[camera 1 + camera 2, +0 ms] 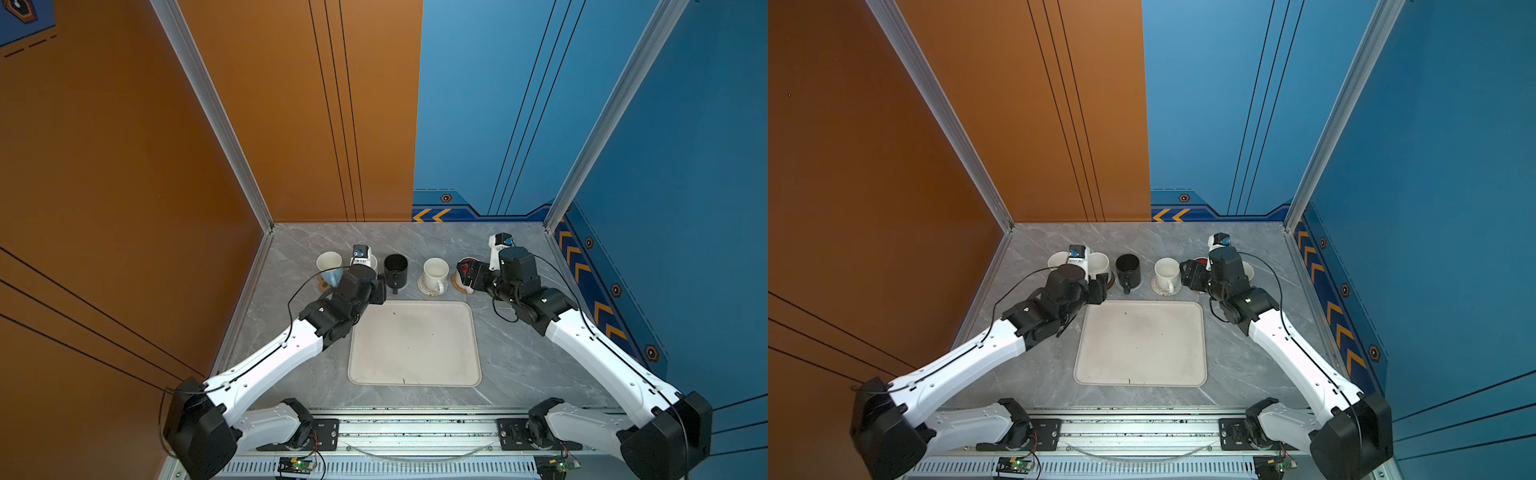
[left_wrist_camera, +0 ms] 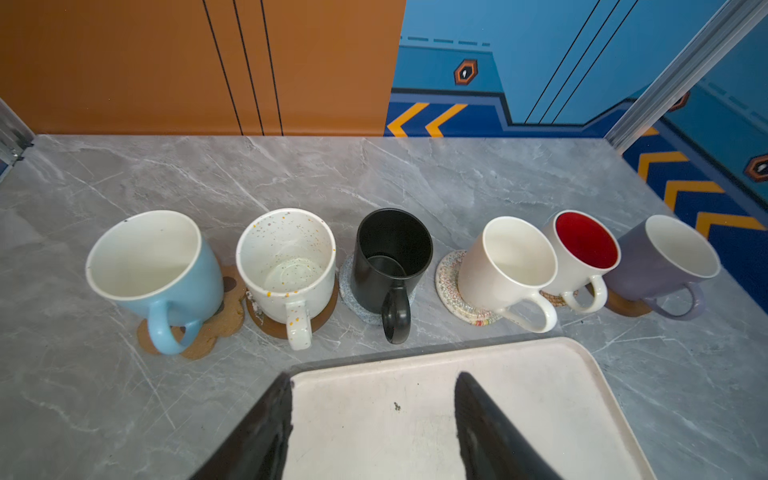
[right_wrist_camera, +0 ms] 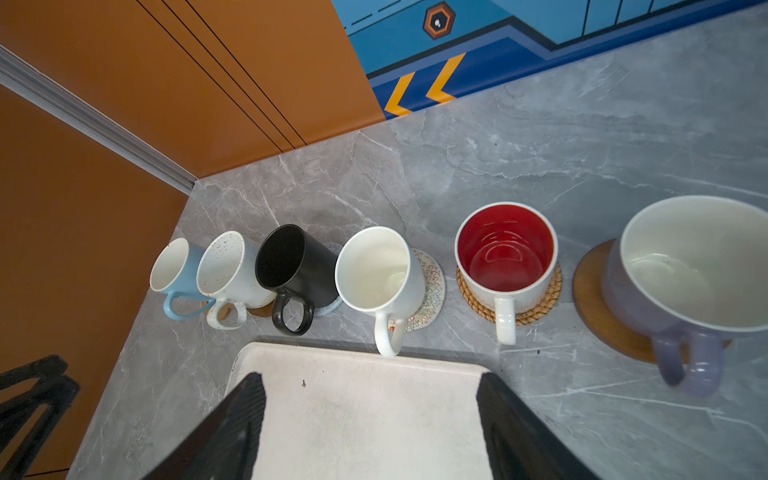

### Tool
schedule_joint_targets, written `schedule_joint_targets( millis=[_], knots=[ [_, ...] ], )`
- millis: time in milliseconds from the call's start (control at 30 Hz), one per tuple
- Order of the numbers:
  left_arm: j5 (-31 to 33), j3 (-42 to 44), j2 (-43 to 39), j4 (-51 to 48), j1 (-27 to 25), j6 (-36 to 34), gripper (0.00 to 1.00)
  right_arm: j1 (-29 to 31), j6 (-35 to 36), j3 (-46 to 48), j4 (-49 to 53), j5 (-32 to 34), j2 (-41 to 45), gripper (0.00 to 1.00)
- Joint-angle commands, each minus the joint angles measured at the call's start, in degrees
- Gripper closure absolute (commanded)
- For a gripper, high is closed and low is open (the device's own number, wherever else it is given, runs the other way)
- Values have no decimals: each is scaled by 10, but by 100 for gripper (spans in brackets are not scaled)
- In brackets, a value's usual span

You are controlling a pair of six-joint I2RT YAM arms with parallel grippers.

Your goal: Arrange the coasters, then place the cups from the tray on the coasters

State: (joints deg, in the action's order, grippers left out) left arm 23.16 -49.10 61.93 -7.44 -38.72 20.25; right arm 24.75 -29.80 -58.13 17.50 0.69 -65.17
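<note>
The placing step looks finished: the tray lies bare. All six mugs stand in a row just beyond its far edge, each on a coaster, from the light blue mug on the paw-shaped coaster to the lavender mug on a wooden disc. The left gripper and right gripper hover spread and empty over that edge. The next move likely calls only for backing away without clipping a handle.

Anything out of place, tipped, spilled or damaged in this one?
Nothing much stands out. All six mugs stand upright in a row on coasters, with no spill. The tray is empty apart from small dark specks.
</note>
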Motion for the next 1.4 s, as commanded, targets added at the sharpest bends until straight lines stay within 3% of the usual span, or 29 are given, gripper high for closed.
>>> schedule_joint_targets(
  millis=[0, 133, 233, 467, 767, 1033, 1367],
  knots=[
    [44, 74, -101, 95, -2, -74, 28, 1, 31, 15, 32, 51, 48, 20],
    [86, 151, -226, 115, 5, -119, 11, 1, 55, 46, 42, 86, 112, 13],
    [123, 194, -302, 109, 17, -141, 1, 0, 75, 84, 47, 112, 167, 0],
    [211, 306, -376, 168, 68, -161, 2, -11, 114, 184, 31, 227, 277, 0],
    [285, 375, -303, 269, 142, -155, 2, -34, 184, 266, 22, 266, 305, 0],
    [239, 398, -185, 363, 210, -165, 2, -89, 156, 306, -15, 296, 252, 0],
    [160, 389, -45, 429, 259, -148, 2, -144, 184, 406, -210, 270, 225, 0]
  ],
)
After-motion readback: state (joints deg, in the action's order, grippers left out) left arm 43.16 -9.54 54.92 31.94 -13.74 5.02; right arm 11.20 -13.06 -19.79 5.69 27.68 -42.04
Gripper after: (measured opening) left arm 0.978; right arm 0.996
